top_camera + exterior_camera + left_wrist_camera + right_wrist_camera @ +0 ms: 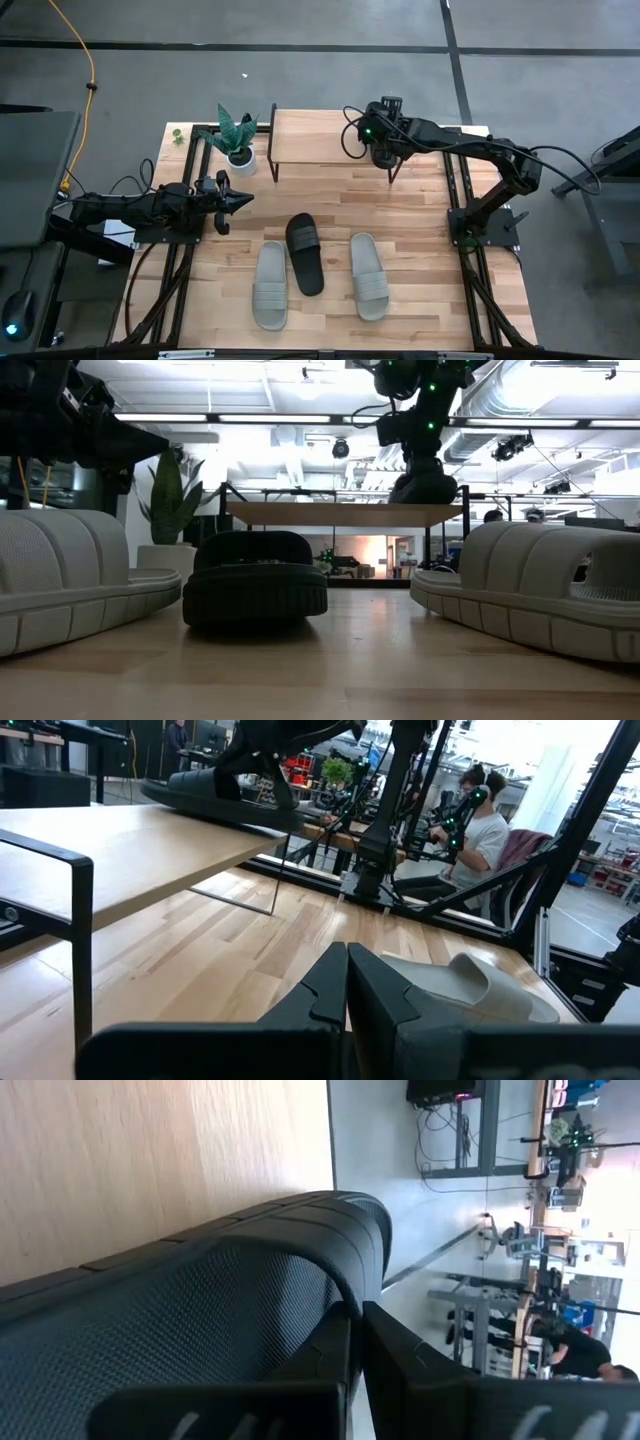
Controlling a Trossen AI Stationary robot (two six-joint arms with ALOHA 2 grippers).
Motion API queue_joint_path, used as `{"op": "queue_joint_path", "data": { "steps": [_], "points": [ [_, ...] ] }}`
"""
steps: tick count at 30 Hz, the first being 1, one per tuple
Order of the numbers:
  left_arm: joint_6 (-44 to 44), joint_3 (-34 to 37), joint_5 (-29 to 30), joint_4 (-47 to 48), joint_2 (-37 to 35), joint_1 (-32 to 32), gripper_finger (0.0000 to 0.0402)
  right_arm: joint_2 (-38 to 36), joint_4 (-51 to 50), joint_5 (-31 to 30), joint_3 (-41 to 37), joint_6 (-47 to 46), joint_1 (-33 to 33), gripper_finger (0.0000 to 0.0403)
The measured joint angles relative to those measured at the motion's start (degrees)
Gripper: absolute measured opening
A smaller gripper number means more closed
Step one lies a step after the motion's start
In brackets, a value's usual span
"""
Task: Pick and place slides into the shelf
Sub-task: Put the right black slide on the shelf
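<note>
On the wooden table (pixel 420 290), the shelf (pixel 320 137) stands at the far edge, where the right gripper (pixel 355 1315) pinches a black slide's (pixel 200 1290) strap on the plank's right end. Three slides lie near: two pale grey-green (pixel 270 285) (pixel 367 275) flank a black one (pixel 304 252). The left gripper (pixel 240 199), fingers pressed together, hovers at the left.

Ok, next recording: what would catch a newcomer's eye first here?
Probably the right pincer over the right end of the shelf, shut on a black slide that sits on the plank top. Next, the three slides on the table in front: a black one between two pale grey-green ones. The left pincer waits shut at the table's left side, near a small potted plant.
</note>
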State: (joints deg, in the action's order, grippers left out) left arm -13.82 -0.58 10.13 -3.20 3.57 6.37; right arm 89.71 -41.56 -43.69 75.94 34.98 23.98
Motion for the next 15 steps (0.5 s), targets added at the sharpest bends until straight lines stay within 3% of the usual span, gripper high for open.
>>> {"op": "queue_joint_path", "data": {
  "steps": [15],
  "points": [
    [0.0, 0.0, 0.0, 0.1, 0.0, 0.0, 0.0001, 0.0, -2.6, 4.2, 0.1, -1.2, 1.3, 0.0000]
  ]
}}
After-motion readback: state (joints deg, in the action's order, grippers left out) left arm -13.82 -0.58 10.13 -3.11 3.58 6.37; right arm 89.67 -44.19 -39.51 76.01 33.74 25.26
